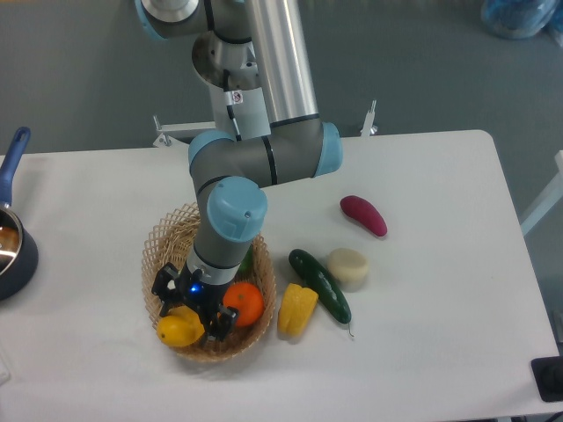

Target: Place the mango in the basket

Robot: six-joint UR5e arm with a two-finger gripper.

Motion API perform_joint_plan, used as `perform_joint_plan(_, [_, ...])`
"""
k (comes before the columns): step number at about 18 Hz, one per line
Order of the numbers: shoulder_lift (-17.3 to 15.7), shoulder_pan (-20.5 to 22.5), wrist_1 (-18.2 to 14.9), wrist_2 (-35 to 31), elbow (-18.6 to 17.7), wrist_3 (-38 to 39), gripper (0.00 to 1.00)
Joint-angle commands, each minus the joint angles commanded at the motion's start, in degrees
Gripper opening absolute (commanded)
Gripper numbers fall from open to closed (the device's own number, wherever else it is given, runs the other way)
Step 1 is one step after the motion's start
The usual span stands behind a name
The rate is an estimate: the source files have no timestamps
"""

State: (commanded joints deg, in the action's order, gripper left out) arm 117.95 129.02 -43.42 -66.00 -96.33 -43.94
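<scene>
At the front of the white desk stands the basket, and the mango lies inside it, against the front-left part of the rim. The gripper is low in the basket, directly over the mango. Its black fingers stand one on each side of the fruit, and the upper part of the mango is covered by the gripper body. The fingers seem close to the mango on both sides, but I cannot tell if they press on it or have a small gap. A small blue light shines on the gripper body.

Just right of the mango, also inside the basket, sits a round orange, which is touching or almost touching the right finger. Behind it a little of a green thing shows beside the arm.

Outside the basket, just right of it, a yellow bell pepper lies on the desk. Beside the pepper is a dark green cucumber, lying diagonally, and a pale round piece touches it on the right. Farther back and to the right lies a dark red oblong vegetable, apart from the others.

At the left edge a dark blue pot with a blue handle is partly in view. The grey and light blue arm comes down from the back of the desk.
</scene>
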Motion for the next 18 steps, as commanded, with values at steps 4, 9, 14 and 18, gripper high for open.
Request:
perform_joint_plan(4, [-4.6,2.2,-0.1,-0.3,1.4,-0.7,1.0])
perform_joint_plan(9, [-11.9,10.4,-0.1,0.0,5.6,-0.6,1.0])
perform_joint_plan(14, [-13.3,15.0,-0.8,-5.8,13.6,-4.7,1.0])
perform_joint_plan(18, [-14.6,16.3,-3.0,-14.8,14.4,-14.2,1.0])
